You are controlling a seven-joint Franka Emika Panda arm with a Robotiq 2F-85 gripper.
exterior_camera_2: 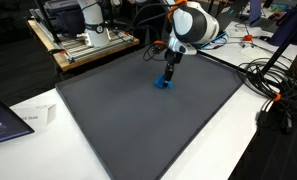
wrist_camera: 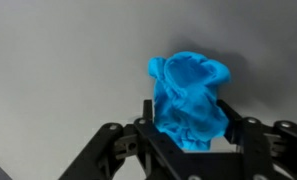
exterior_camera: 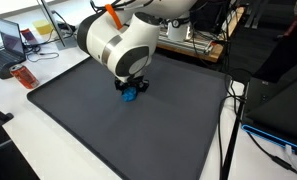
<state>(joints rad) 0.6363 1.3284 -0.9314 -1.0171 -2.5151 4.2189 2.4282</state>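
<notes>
The gripper (wrist_camera: 188, 118) fills the wrist view from six o'clock, its dark fingers (wrist_camera: 148, 112) standing at nine and three o'clock of a crumpled blue thing (wrist_camera: 188, 85), narrowed close against both flanks; whether they truly pinch it cannot be told. In both exterior views the blue thing (exterior_camera: 130, 92) (exterior_camera_2: 164, 84) lies on a dark grey mat (exterior_camera: 138, 135) (exterior_camera_2: 148, 135), toward twelve o'clock of the mat's middle, with the gripper (exterior_camera: 131, 84) (exterior_camera_2: 168, 76) straight above it. In an exterior view a laptop (exterior_camera: 10, 40) sits off the mat at ten o'clock.
</notes>
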